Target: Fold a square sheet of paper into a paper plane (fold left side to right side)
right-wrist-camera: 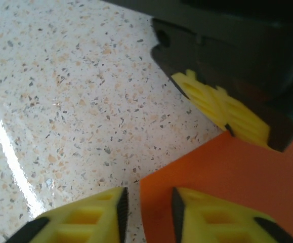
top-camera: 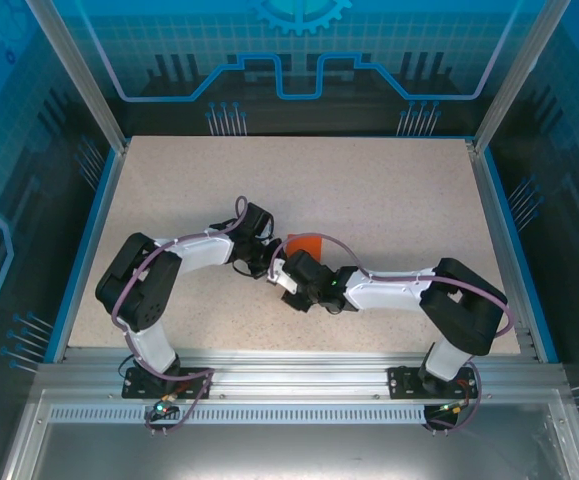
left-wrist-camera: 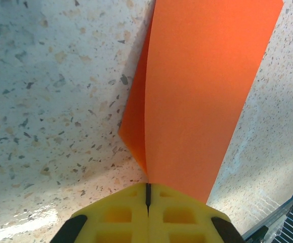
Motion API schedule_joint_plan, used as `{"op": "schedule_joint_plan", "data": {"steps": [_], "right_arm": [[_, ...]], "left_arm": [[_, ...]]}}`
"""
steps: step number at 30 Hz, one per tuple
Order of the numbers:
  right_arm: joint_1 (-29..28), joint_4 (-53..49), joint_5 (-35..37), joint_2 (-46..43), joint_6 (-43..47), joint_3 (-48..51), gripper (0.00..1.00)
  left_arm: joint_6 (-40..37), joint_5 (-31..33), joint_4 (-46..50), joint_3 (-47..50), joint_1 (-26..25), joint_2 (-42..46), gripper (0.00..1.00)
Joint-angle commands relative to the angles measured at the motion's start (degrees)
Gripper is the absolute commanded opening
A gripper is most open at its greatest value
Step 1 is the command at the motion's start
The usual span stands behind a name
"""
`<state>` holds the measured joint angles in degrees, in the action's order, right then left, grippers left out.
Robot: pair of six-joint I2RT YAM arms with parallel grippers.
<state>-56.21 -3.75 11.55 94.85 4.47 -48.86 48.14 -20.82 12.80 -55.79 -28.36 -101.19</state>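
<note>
This is a robotics lab cell. A speckled table with blue edging stands inside a frame of aluminium posts, walled by translucent blue panels printed with gear and circuit motifs. Along the table's near edge an aluminium rail carries the bolted bases of two cabled robot arms, the left arm and the right arm.

The paper is held in the left gripper over the middle of the table.

No legible writing or numbers

A wordless gear emblem marks the blue back panel, at twelve o'clock beyond the table.
</note>
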Motion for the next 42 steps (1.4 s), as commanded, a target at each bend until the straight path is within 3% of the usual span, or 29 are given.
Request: {"op": "schedule_joint_plan", "data": {"steps": [1,4,9,14,18,21,28,42], "right_arm": [[0.66,0.37,-0.23,-1.13,0.32,-0.71,0.18],[1.17,-0.89,-1.55,-1.73,0.69,-0.30,0.00],[2.45,-1.88,-3.86,-2.99,0.37,0.95,0.00],[3.29,-2.31,-5.44,-3.44,-0.13,1.81,0.00],[3.81,-2.23,-5.97,-3.62,-0.63,2.41,0.00],[4.35,-1.91,-6.37,-3.97,-1.08,2.85,0.00],[4.88,-1.70,-6.80,-4.24,-1.39,3.06,0.00],[5.94,-2.29,-8.25,-3.71,-1.97,2.56,0.00]], "left_arm": [[0.03,0.15,2.09,-1.34,-0.42,1.78,0.04],[-0.24,0.73,2.54,-1.25,-0.42,2.20,0.09],[-0.99,1.22,3.32,-0.80,0.25,3.80,0.23],[-2.97,1.56,6.01,-0.21,2.18,6.97,0.43],[-3.74,1.57,7.15,-0.40,4.18,8.61,0.50],[-3.93,1.22,6.95,-1.69,4.48,7.85,0.48],[-4.50,-5.35,2.41,-8.98,4.20,-1.46,0.31],[-9.64,-5.59,10.90,-32.84,1.07,-23.28,0.25]]}}
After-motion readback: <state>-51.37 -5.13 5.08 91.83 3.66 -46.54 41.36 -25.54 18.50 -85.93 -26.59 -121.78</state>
